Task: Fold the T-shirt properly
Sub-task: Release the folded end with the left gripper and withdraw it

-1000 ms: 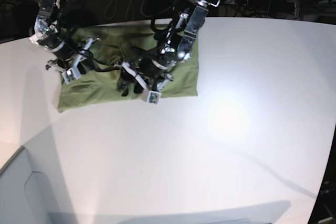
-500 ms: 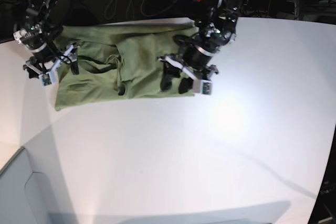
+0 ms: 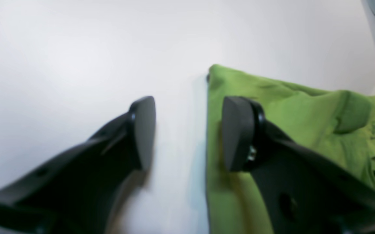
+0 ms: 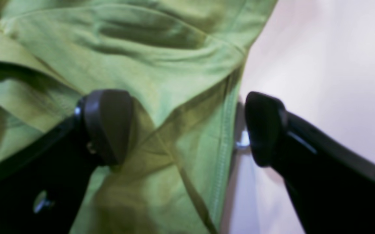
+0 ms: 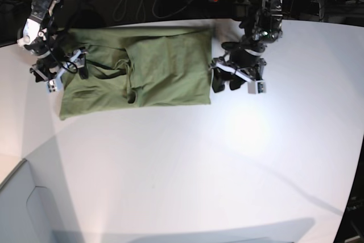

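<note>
Since the earlier frame, the T-shirt [image 5: 136, 72] stayed about as wide on the counter [image 5: 187, 163]. Both tools, left tool [image 3: 187, 133] and right tool [image 4: 187, 126], are open and empty at opposite edges. Probably a fresh edge grip is needed next.

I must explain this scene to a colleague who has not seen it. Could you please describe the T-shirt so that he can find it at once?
Look at the big white table and go to its far left part, between the two robot arms. There lies the T-shirt, an olive-green cloth spread flat and partly folded. It is the only cloth and the only coloured thing on the white surface, with the left gripper at one end and the right gripper at the other.
</note>
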